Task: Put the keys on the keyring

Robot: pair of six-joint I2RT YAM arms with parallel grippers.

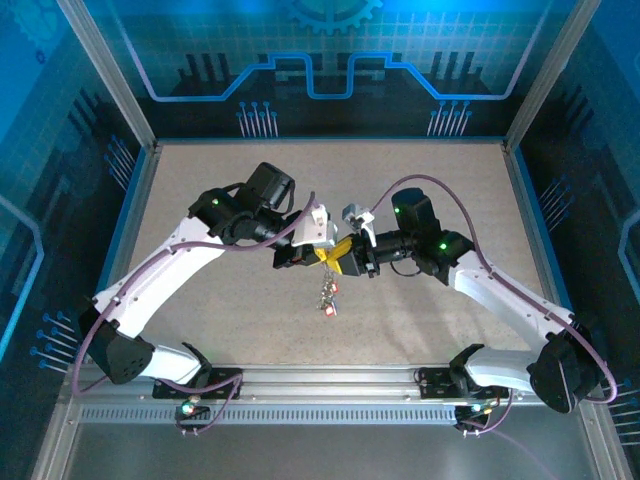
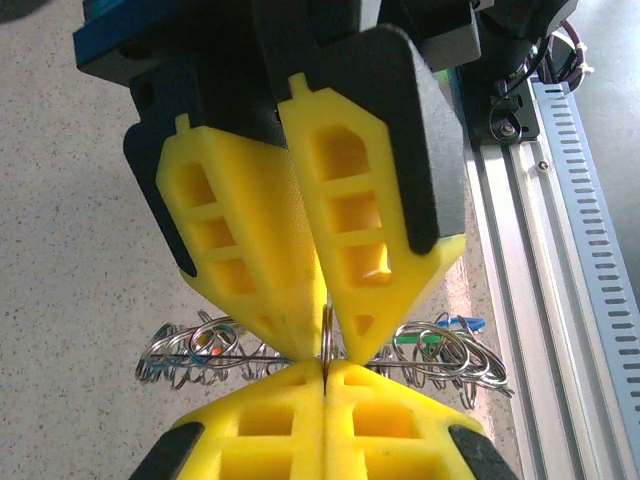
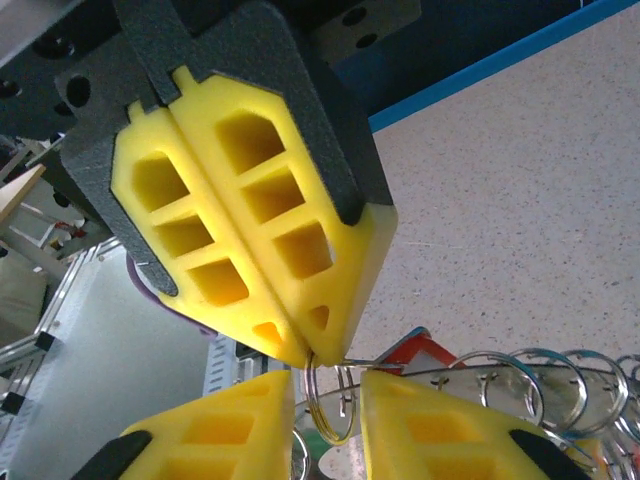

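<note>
Keyring (image 2: 250,356) thin wire, edge-on | keys (image 2: 430,355) silver loops, red/green/blue tags

I can read no word, number or brand anywhere. The tiny silver metal keys (image 1: 328,298) hanging just below my two pairs of jaws carry small coloured plastic tags (image 2: 462,323). These are too small, and too tangled among wire loops (image 2: 440,360), for me to tell whether they bear any print. Far beyond my jaws, the blue back wall panel (image 1: 200,50) bears a pale gear-wheel outline (image 1: 345,20) at its top edge and bright circuit-like lines (image 1: 330,95) under it. Both are drawings, without letters.
</note>
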